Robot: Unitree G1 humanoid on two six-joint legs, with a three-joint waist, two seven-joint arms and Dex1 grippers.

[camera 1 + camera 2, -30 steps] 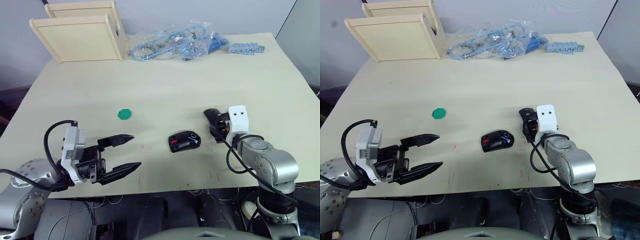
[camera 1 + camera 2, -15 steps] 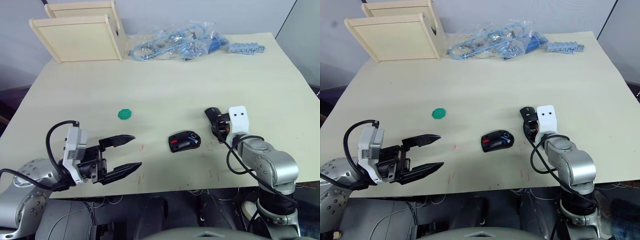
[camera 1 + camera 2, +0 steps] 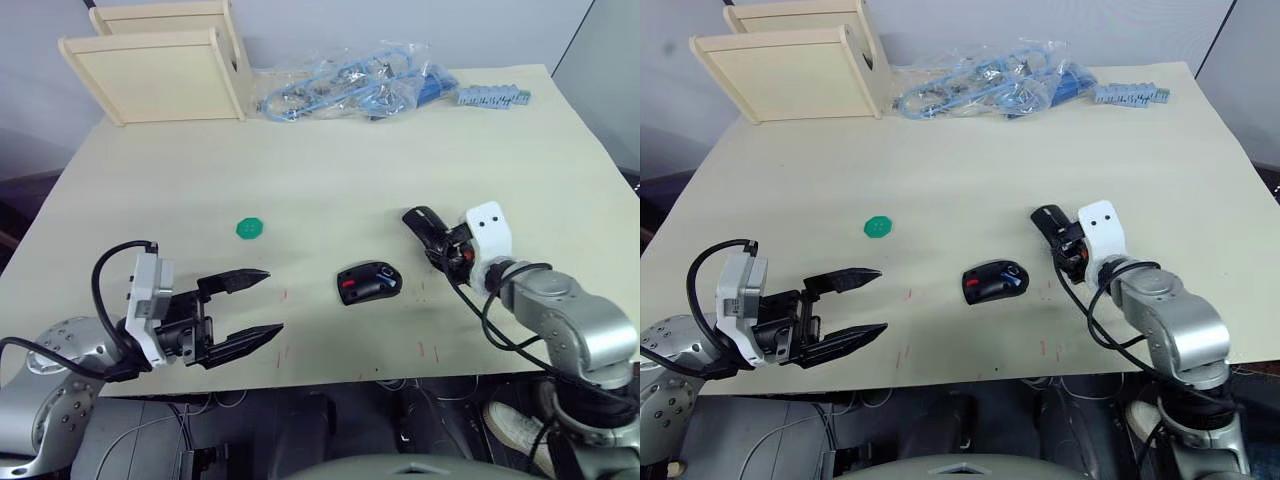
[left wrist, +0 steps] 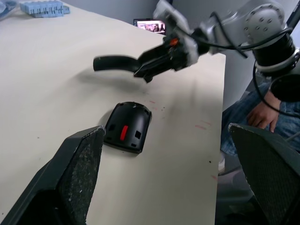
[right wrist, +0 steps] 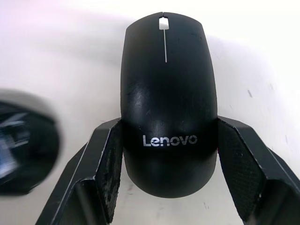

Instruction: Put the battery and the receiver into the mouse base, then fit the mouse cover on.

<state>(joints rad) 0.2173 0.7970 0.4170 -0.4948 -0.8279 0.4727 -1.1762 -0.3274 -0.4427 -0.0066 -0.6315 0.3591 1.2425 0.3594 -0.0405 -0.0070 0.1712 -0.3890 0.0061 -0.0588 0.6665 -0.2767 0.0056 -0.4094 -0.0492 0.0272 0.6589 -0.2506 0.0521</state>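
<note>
The right gripper is pinching the smooth black oval mouse cover by its rear end, one black textured finger pressing on each side beside the small white lettering. In the left wrist view the cover is being carried clear of the pale beige table, level and casting a shadow beneath it. From the head camera it is hanging just to the right of the mouse base and slightly farther from the robot, not touching it.

The black oval mouse base with red inner parts is lying on the table between the two arms, near the front edge. The small blue battery is sitting inside it, toward its right end. Whether the receiver is in there too cannot be told.

The left gripper is hovering over the table's front left area, well apart from the base, its two black fingers spread wide and gripping nothing.

A flat round green disc is lying on the table beyond the left gripper. At the far edge are two light wooden box frames, a clear plastic bag of blue cables and a pale blue ridged strip.
</note>
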